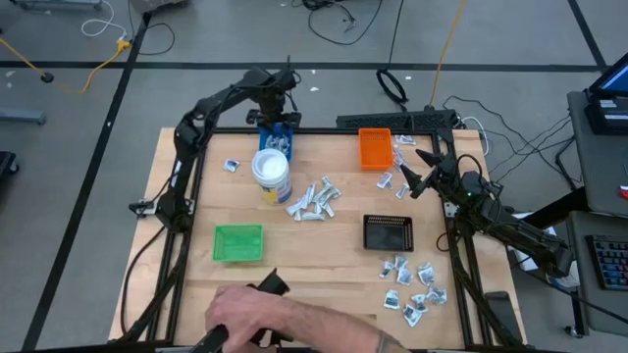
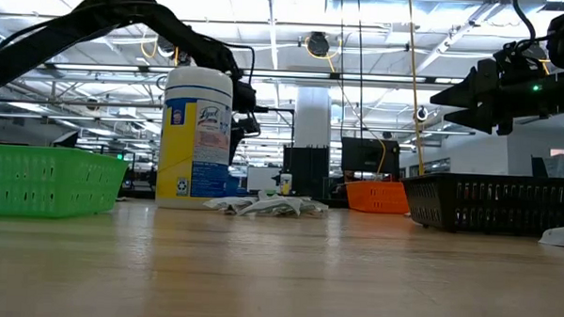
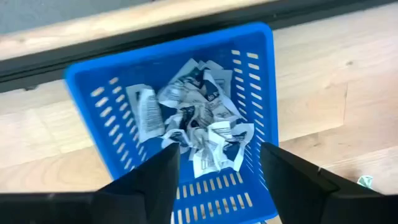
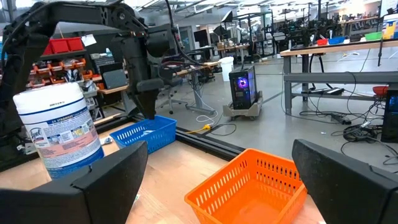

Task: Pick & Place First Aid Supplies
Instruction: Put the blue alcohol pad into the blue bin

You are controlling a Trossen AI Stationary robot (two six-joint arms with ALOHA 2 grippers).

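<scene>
Left gripper [image 3: 214,177] hangs directly over the blue slotted plastic basket [image 3: 258,74] at the far edge of the wooden table [image 1: 324,260], its two dark fingers parted with nothing between them; crumpled white and silvery-grey first aid packets [image 3: 196,121] lie heaped in the basket just below the fingertips. Right gripper [image 1: 410,169], fingers spread wide and empty, hovers near the orange plastic basket [image 1: 374,147] on the right side of the table. Remaining packets lie in three loose groups: a central pile [image 1: 312,201] beside the white cylindrical wipes tub with a blue label [image 1: 272,175], a scatter [image 1: 402,157] just beside the orange basket, and a cluster [image 1: 417,287] at the near right in front of the black mesh basket [image 1: 389,232]. A single packet [image 1: 231,166] rests to the left of the tub. Judged from this layout, the central pile lies toward the near side of the left gripper, past the tub, with its long axis running diagonally across the table; the scatter by the orange basket is nearer the right gripper. A green basket [image 1: 238,242] stands at the near left, and a person's hand [image 1: 294,319] reaches in at the near edge.
</scene>
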